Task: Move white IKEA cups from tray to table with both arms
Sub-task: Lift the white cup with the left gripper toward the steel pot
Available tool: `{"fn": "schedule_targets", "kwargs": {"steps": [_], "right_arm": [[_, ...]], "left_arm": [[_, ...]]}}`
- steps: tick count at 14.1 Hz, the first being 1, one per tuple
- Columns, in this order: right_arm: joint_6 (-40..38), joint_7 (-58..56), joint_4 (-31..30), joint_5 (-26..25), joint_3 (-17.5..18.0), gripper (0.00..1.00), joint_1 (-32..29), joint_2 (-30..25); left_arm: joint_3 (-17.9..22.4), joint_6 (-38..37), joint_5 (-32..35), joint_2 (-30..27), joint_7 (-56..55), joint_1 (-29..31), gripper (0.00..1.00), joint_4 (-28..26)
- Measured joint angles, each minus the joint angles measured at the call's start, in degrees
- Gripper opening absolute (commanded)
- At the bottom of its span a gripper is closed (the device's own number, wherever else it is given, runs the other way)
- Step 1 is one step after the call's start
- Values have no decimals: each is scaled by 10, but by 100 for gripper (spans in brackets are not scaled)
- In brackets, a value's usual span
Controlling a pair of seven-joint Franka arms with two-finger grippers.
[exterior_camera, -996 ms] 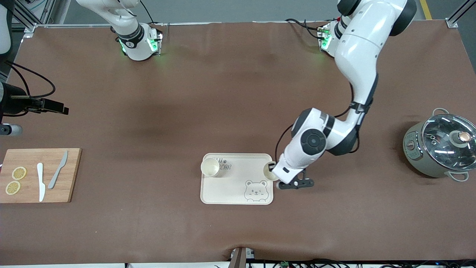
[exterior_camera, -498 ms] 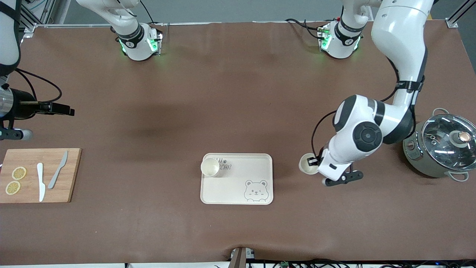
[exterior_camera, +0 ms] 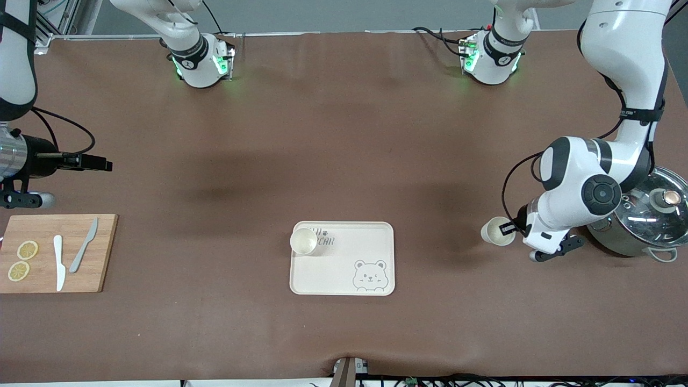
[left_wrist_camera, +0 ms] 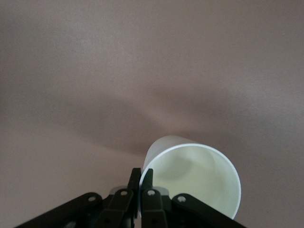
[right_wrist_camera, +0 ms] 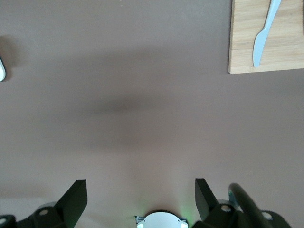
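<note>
Your left end effector [exterior_camera: 509,228] is pinched on the rim wall of one white cup [exterior_camera: 497,231], one finger inside and one outside, and it hangs over bare table [exterior_camera: 344,134] between the tray [exterior_camera: 376,236] and the lidded pot [exterior_camera: 639,215] at the left arm's end. That grip is thin: in the left wrist view the fingers [left_wrist_camera: 141,183] bite only a narrow strip of wall, and the cup [left_wrist_camera: 192,178] looks tilted. If you release from any height or at that tilt, expect it to tip and roll, possibly toward the pot. Bring it down until its base meets the table and level it before you let go. Watch the left arm's elbow too; it already sits right by the pot, so a careless retreat could knock the lid. The second cup [exterior_camera: 303,241] stands upright on the tray, at the corner nearest the right arm's end, over the printed lettering. Your right end effector [right_wrist_camera: 141,197] waits with its fingers spread wide, high over bare table near the cutting board [exterior_camera: 56,252], which carries two knives and lemon slices. When you send it in, a reach that is too low could shove the light tray or topple the cup, and a pinch as shallow as this one could let it slip.
</note>
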Motion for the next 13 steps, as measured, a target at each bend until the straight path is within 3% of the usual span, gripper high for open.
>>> {"fn": "schedule_targets", "kwargs": {"steps": [4, 7, 8, 9, 10, 13], "right_arm": [[2, 3, 11, 0, 1, 100, 21, 0], [4, 9, 12, -1, 1, 100, 29, 0], [13, 11, 13, -1, 0, 100, 28, 0], [27, 11, 14, -1, -2, 100, 25, 0], [39, 11, 15, -1, -4, 100, 23, 0], [65, 11, 18, -1, -3, 100, 25, 4]], "left_arm": [[-3, 67, 0, 0, 4, 0, 0, -60], [-2, 75, 0, 0, 23, 8, 0, -72], [-2, 75, 0, 0, 27, 13, 15, -73], [-2, 75, 0, 0, 29, 17, 78, -74], [-2, 75, 0, 0, 29, 20, 100, -74], [-3, 75, 0, 0, 29, 21, 100, -74]]}}
